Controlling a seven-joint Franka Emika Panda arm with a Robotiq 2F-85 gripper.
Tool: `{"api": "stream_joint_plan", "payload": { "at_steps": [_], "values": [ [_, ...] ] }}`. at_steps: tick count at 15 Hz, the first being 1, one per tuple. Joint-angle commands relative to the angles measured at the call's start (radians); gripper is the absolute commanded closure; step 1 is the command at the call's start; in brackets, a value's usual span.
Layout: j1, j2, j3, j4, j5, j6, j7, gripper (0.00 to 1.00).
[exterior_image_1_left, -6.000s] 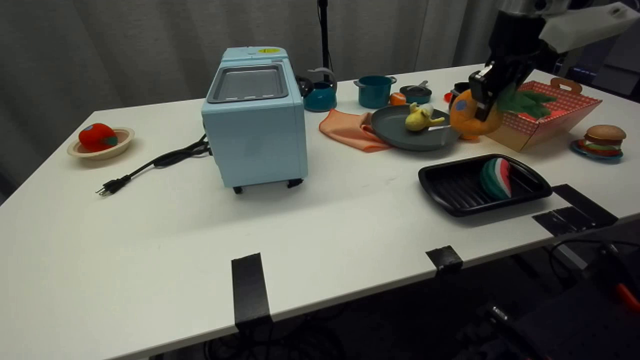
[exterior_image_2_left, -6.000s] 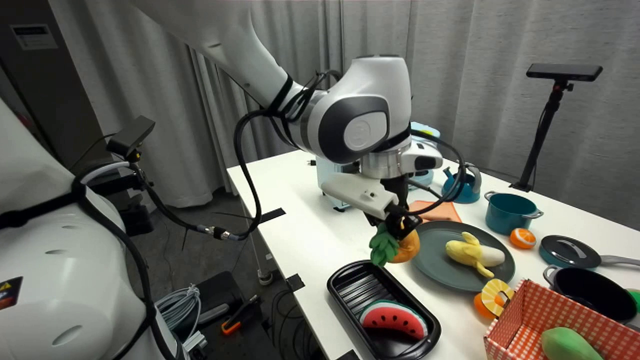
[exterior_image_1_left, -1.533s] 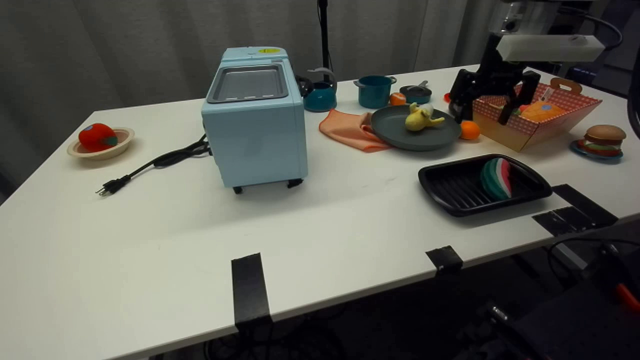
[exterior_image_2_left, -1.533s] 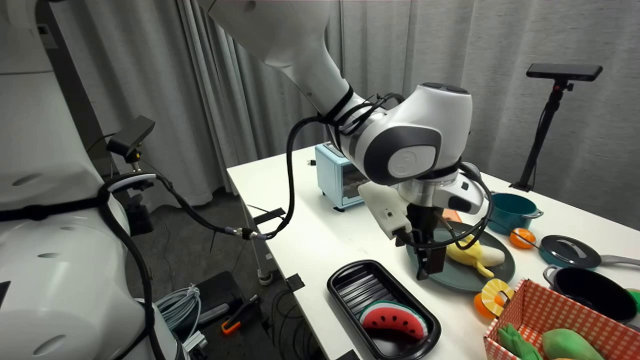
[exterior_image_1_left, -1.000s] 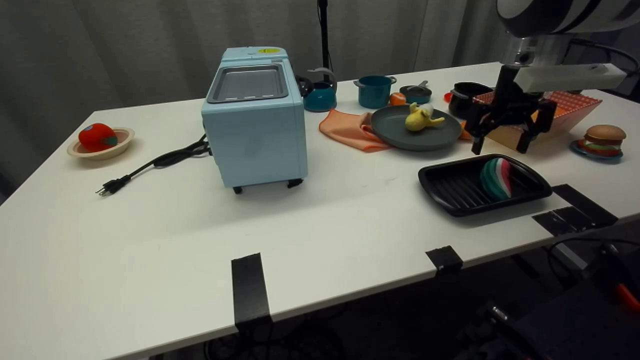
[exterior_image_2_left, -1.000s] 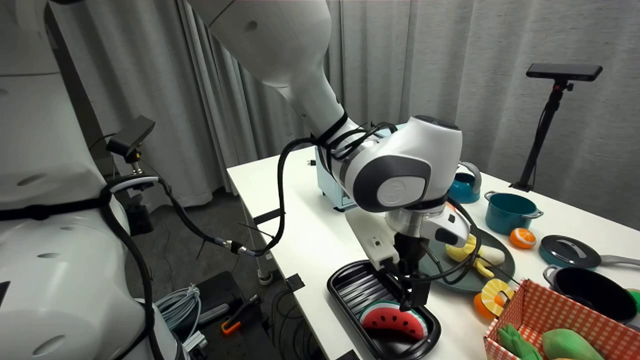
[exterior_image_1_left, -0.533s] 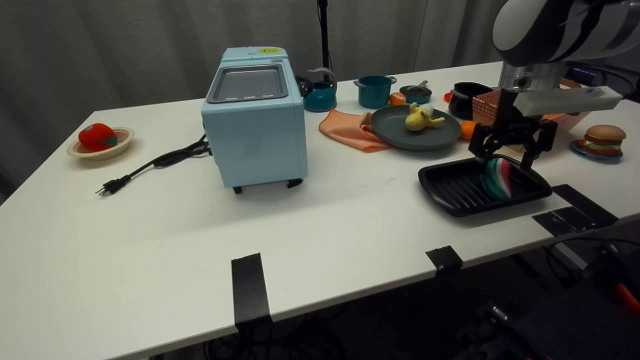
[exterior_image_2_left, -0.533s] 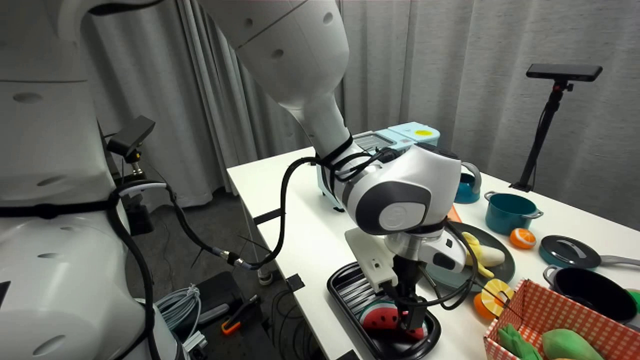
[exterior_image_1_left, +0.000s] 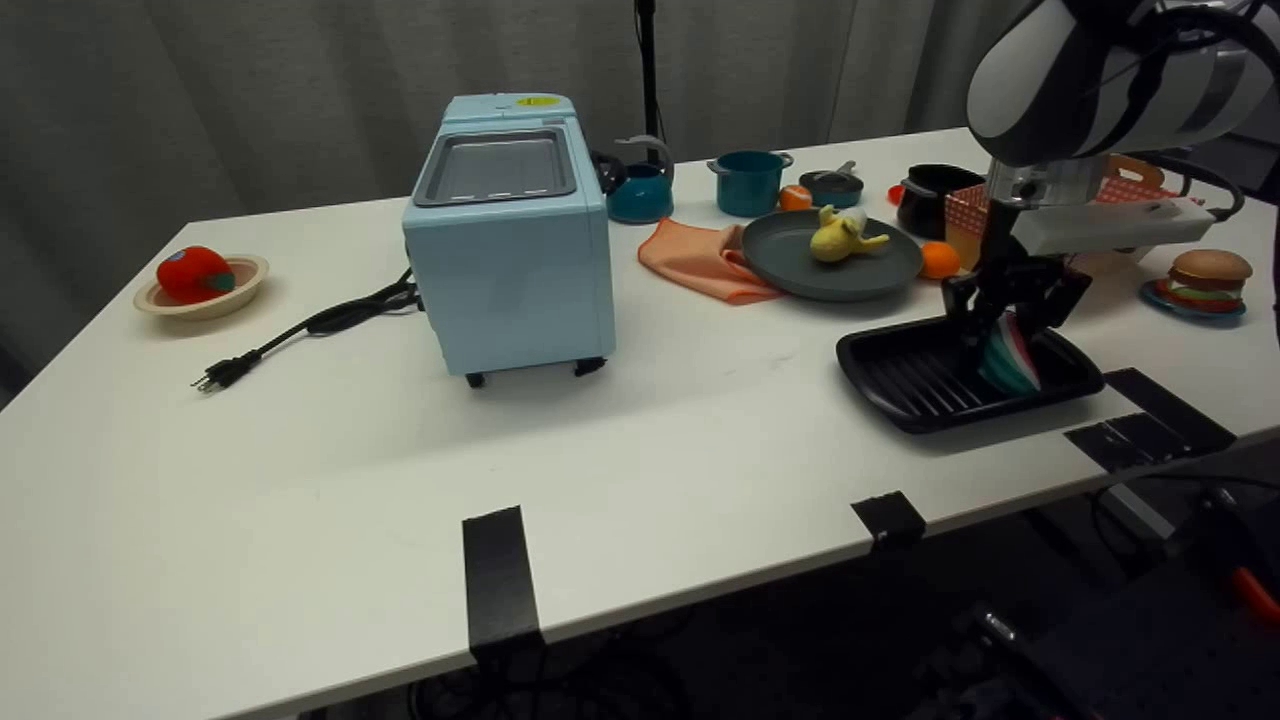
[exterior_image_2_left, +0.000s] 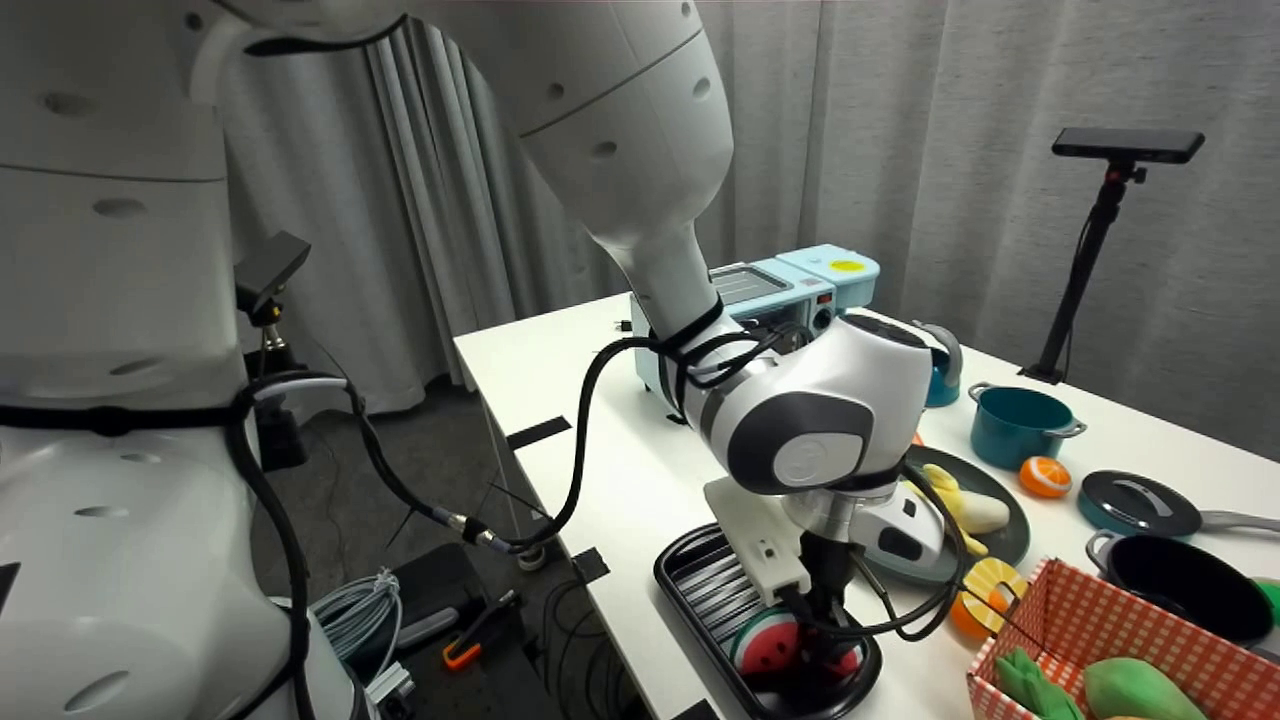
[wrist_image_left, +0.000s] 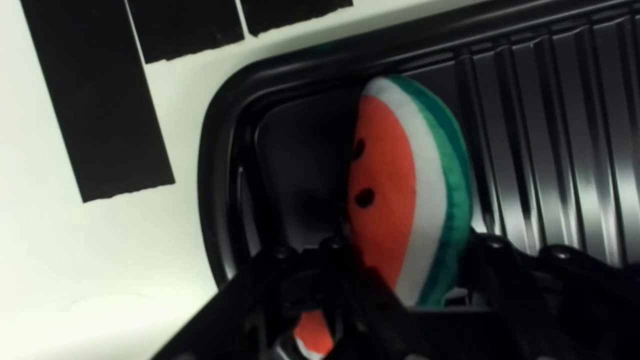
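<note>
Closing around a plush watermelon slice mid-frame in the wrist view, the gripper is risking slippage on its curved rind; in an exterior view, bottom centre, a ribbed black pan is walling it in, possibly snagging it

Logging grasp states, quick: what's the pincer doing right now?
Pincer: closing on the watermelon slice, within the black tray.
</note>
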Motion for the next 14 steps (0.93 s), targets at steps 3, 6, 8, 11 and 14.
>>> {"api": "stream_joint_plan", "payload": {
  "at_steps": [3, 6, 8, 11, 14],
  "values": [
    [0.033, -0.107, 0.003, -0.054, -0.03, 0.02, 0.008, 0.98],
    [0.047, -0.191, 0.03, -0.072, -0.008, 0.013, 0.005, 0.97],
    [0.058, -0.241, 0.048, -0.068, -0.001, 0.01, 0.015, 0.97],
    [0.076, -0.28, 0.073, -0.033, 0.004, 0.015, 0.045, 0.97],
    [0.057, -0.234, 0.062, 0.114, 0.011, -0.03, 0.03, 0.97]
  ]
}}
